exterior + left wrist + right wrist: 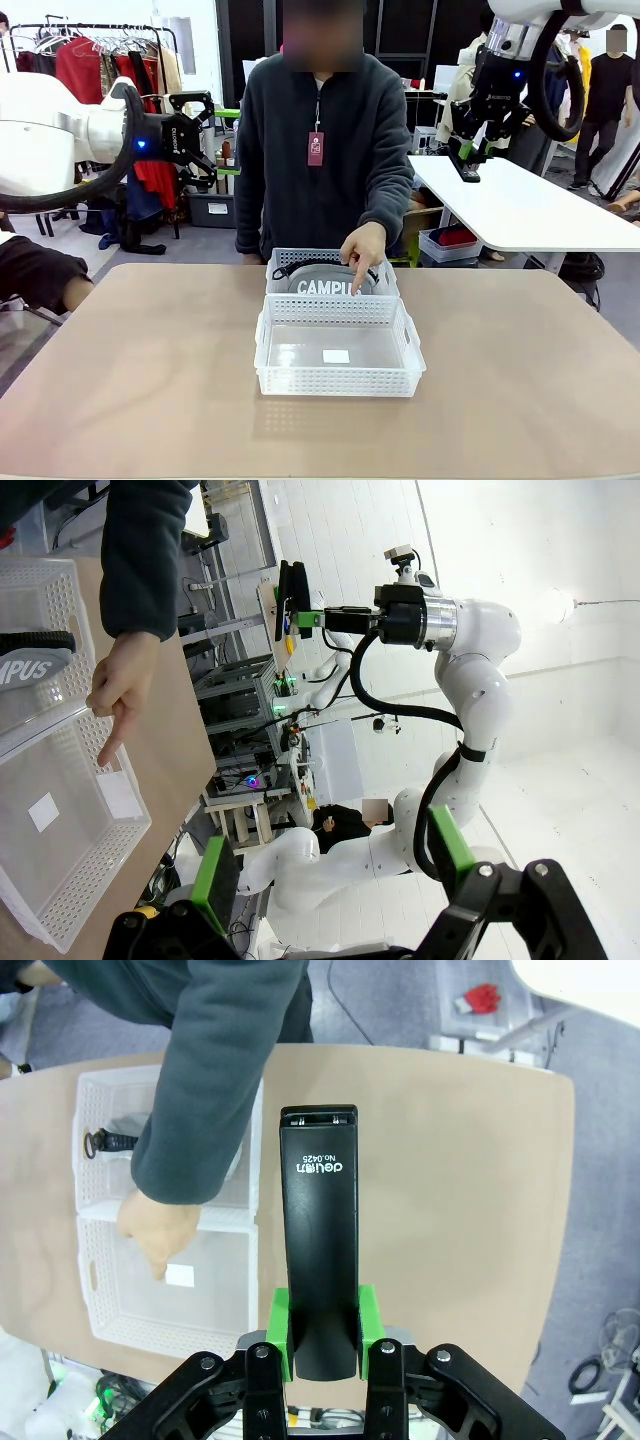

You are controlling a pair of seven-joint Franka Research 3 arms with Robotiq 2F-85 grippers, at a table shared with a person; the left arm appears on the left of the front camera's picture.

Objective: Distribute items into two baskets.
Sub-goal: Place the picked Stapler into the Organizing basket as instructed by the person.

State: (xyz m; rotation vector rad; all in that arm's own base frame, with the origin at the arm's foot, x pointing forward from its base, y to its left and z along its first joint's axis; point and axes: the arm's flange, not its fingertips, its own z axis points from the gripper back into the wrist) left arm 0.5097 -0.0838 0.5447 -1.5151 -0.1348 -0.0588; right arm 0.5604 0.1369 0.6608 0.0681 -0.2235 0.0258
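near basket [338, 358] mid-tabletop [130, 380], touching far basket [290, 260] behind | pouch [325, 282] in far basket | person's hand [362, 250] above both | stapler [320, 1250] in right claw [322, 1335], high right

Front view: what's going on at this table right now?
The right tool is shut on the black stapler, holding it high above the table. The left tool is open, empty and raised off to the side. Two white baskets sit touching at the table's middle: the far basket already holds the grey CAMPUS pouch, and the near basket has nothing in it but a small white label. The person's hand points down at the near basket.
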